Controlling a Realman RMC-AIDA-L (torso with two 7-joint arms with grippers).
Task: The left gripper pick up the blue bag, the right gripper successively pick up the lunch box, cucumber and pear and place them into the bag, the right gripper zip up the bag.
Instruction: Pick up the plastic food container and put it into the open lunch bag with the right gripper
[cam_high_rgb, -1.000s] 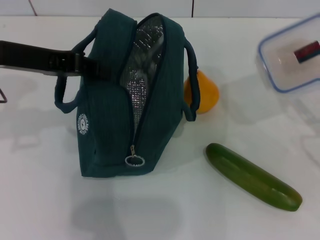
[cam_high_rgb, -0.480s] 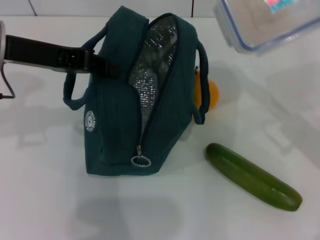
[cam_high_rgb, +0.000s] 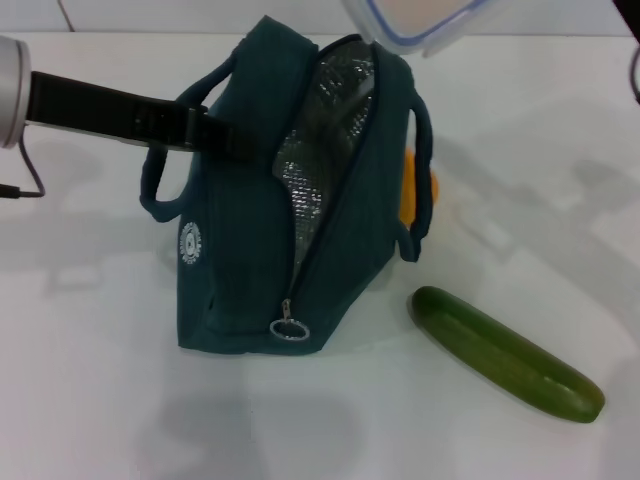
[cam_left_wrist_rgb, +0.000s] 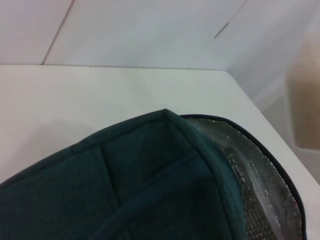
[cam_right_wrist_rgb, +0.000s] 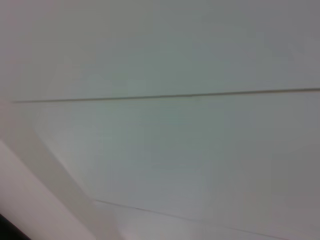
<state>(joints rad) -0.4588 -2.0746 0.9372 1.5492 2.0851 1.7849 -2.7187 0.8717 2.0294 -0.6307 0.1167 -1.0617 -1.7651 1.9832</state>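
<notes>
Overhead, the clear rectangular plastic lunch box (cam_high_rgb: 420, 22) with its blue-rimmed lid hangs in the air at the far edge of the head view, just above the far end of the large dark teal-blue fabric bag (cam_high_rgb: 240, 250). The bag stands on the white table (cam_high_rgb: 90, 400), mouth unzipped and silver foil lining showing. The right gripper carrying the box is out of sight, so its grip cannot be told. From the left, the left gripper (cam_high_rgb: 215, 135) reaches to the bag's near-left loop handle; it is clamped on it. An orange-yellow pear (cam_high_rgb: 420, 195) peeks out just right of the bag, and a long dark green cucumber (cam_high_rgb: 505, 353) lies nearer on the right. The opening looks narrow: lowered flat or off-centre, the box could catch the zipper edge and tip the bag.
</notes>
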